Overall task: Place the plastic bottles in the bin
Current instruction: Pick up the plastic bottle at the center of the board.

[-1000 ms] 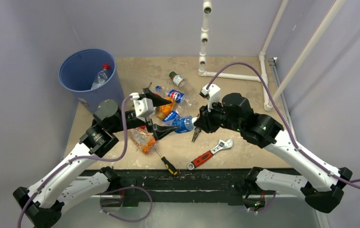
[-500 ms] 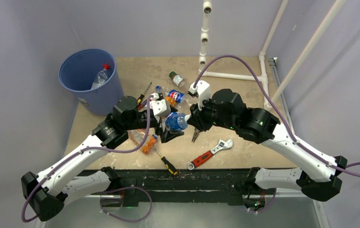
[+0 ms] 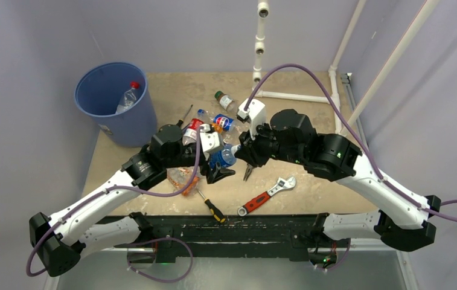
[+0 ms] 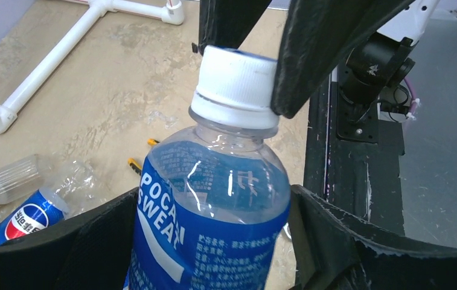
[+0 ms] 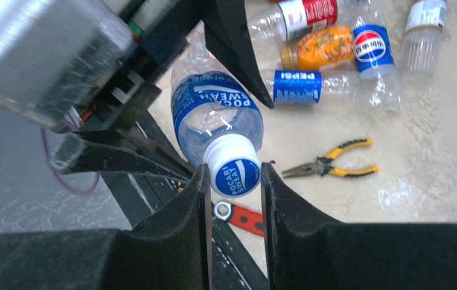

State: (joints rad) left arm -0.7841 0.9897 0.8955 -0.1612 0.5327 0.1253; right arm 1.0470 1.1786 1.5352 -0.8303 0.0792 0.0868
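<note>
While the Pocari Sweat bottle (image 5: 217, 112) hangs above the counter (image 3: 171, 90), only the right arm has hold of it. The right gripper (image 5: 233, 172) has its jaws pinched on the white cap, and the left gripper (image 4: 214, 202) is still closing its jaws around the blue label on either side of the body. The cap points toward the right arm. The held bottle is well apart from the bin (image 3: 130, 125), which stands at the counter's far left corner (a clear bottle with a red cap (image 3: 128, 96) lies inside). Beyond the held bottle more bottles lie close together on the counter: a Pepsi bottle (image 5: 298, 84), an orange-filled bottle (image 5: 322, 47), a red-labelled bottle (image 5: 307, 11) and a ribbed clear bottle (image 5: 422, 36). Yellow-handled pliers (image 5: 334, 164) lie near the right gripper. A red-handled wrench (image 3: 268, 196) and a screwdriver (image 3: 212, 207) lie nearer the front edge.
</note>
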